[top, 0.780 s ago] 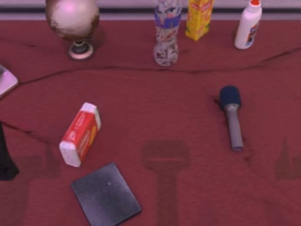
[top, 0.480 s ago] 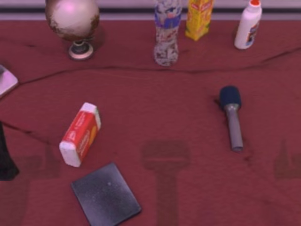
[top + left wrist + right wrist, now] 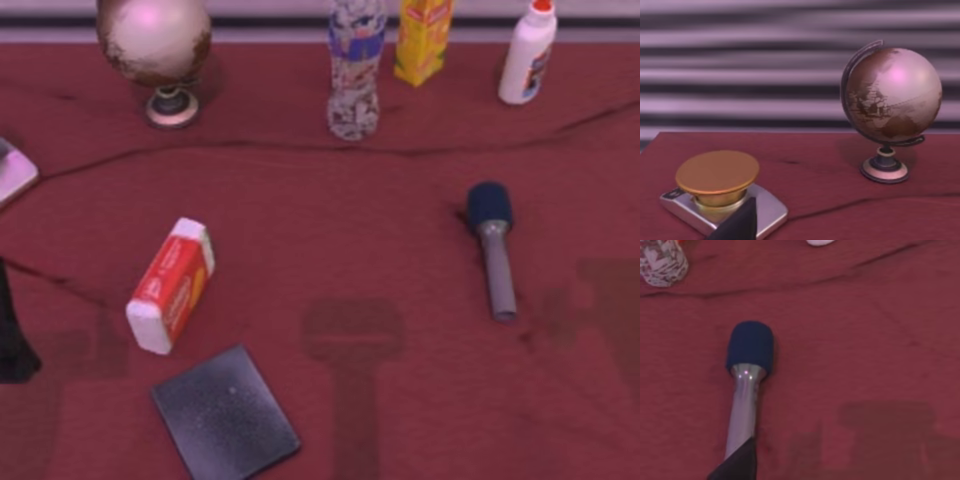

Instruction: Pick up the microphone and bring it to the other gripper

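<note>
Dark-blue foam head and slim grey handle mark the microphone [image 3: 491,251], lying flat on the red cloth surface [image 3: 350,230] toward its right side, head pointing to the far edge; right wrist view looks down on it [image 3: 746,385], one dark fingertip [image 3: 737,465] beside the handle's end; finger state cannot be told; left arm [image 3: 12,330] sits at the left edge, near a gold-domed button [image 3: 717,177] and globe [image 3: 890,97]

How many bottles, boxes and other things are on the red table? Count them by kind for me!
Bottles: 2, the clear plastic bottle and the white glue bottle
Boxes: 2, the red box and the yellow carton
Globe: 1
Microphone: 1
Black pad: 1
Button: 1
Total: 8
</note>
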Robot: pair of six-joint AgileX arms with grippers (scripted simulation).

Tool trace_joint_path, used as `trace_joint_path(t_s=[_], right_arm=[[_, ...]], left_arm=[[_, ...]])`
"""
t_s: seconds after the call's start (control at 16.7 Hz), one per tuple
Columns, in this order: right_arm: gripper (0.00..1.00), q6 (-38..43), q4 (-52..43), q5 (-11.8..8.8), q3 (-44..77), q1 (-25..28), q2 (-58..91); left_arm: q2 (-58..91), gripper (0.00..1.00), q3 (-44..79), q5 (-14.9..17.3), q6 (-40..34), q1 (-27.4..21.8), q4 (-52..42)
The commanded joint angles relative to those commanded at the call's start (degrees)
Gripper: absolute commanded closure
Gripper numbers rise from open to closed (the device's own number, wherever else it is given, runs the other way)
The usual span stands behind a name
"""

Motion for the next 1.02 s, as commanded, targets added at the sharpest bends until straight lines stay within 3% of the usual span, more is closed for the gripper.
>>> trace_joint_path(t_s=[0.6,1.02], right_arm=[[0.0,15.0,-26.1,3.0,43.3,13.3,57.1],[0.0,19.6,-37.1,4.5,55.8,17.8,74.5]], left_arm=[[0.0,0.0,0.0,0.0,0.0,0.0,0.0],[0.0,0.0,0.0,0.0,0.0,0.0,0.0]])
